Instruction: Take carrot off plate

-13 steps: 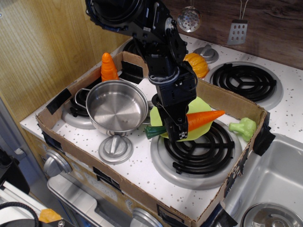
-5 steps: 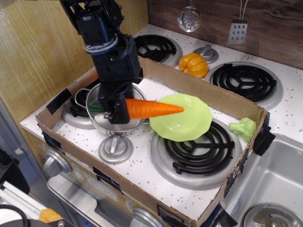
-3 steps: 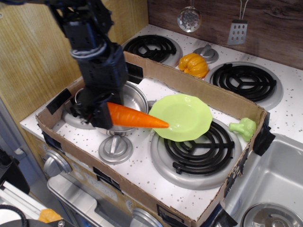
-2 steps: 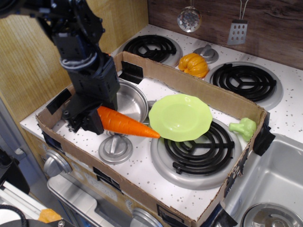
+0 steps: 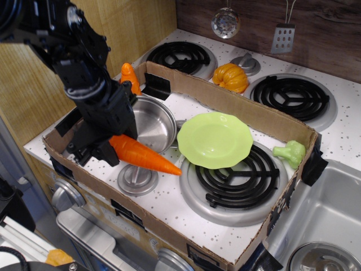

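The carrot [image 5: 148, 158] is glossy orange and tapered, its tip pointing right toward the plate. My gripper [image 5: 108, 148] is shut on its thick left end and holds it above the stove knob, left of the plate; the green stem end is hidden behind the gripper. The light lime-green scalloped plate [image 5: 215, 139] rests tilted on the front burner and has nothing on it. The carrot's tip is just short of the plate's left rim.
A steel pot [image 5: 151, 122] stands behind the carrot, a stove knob below it. A ridged orange cone toy [image 5: 130, 76], a pumpkin [image 5: 232, 77] and broccoli [image 5: 290, 152] lie around. Cardboard box walls [image 5: 237, 107] enclose the area. A sink [image 5: 321, 226] is at the right.
My gripper has carried the carrot off the plate, leftward over the pot and toward the front left of the box. The plate now lies bare.
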You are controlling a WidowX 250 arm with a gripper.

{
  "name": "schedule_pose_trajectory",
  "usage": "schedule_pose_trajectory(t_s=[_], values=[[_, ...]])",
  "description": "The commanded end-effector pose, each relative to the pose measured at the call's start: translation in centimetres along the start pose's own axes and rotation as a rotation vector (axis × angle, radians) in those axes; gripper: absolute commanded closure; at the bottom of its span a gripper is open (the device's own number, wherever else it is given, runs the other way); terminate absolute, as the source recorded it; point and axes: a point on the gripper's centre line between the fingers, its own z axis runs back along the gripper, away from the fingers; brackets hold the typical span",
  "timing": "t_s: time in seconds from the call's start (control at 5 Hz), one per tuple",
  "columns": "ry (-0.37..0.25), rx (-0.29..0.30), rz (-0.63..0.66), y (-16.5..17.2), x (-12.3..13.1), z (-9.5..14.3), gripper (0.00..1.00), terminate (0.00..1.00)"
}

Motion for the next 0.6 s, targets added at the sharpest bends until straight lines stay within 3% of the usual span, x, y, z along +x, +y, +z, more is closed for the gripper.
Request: schedule_pose_trajectory(t_s=[0.0,0.2,0.4], values=[[0.030,0.065,0.005,0.08,-0.55,-0.45,1.00,0.00],[0.041,0.077,0.039,-0.20,-0.44,-0.59,1.00,0.00],[0.049,0.079,0.063,0.06,-0.22,-0.48,0.00,0.00]])
